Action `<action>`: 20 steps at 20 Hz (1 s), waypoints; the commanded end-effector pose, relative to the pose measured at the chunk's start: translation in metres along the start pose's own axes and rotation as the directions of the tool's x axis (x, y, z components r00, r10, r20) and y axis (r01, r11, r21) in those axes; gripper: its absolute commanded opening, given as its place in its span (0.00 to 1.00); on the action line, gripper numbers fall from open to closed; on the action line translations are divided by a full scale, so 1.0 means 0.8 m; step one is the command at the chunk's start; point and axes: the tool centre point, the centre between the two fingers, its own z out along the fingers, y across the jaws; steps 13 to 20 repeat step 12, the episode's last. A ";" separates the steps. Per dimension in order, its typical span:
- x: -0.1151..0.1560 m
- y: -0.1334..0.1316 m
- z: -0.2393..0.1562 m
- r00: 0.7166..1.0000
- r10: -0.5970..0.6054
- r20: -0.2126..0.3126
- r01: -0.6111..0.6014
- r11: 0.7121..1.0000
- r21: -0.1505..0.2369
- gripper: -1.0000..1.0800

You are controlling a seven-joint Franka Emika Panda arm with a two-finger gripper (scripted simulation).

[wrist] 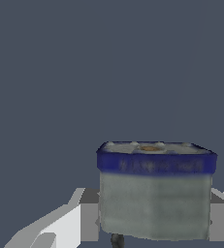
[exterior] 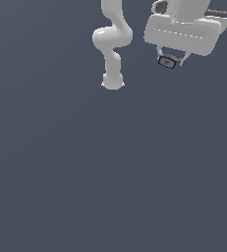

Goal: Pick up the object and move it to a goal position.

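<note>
- A white robot arm (exterior: 112,44) rises from its base at about twelve o'clock in the exterior view, against a plain slate-grey surface (exterior: 110,172).
- The white gripper (exterior: 170,61) sits at roughly one o'clock, near the upper edge, well to the exterior view's right of the arm's base.
- The gripper is closed on the block (exterior: 167,62), a tiny grey box with dark blue edging and a small tan patch.
- In the wrist view, the block (wrist: 154,193) fills the space between two fingers (wrist: 87,215), one touching each side.
</note>
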 end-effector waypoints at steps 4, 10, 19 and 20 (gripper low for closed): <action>-0.027 -0.007 -0.037 1.000 0.000 0.002 0.000 1.000 0.000 0.00; -0.038 -0.012 -0.054 1.000 0.001 0.003 -0.001 1.000 0.001 0.00; -0.038 -0.012 -0.055 1.000 0.001 0.003 -0.001 1.000 0.001 0.00; -0.038 -0.012 -0.055 1.000 0.001 0.003 -0.001 1.000 0.001 0.00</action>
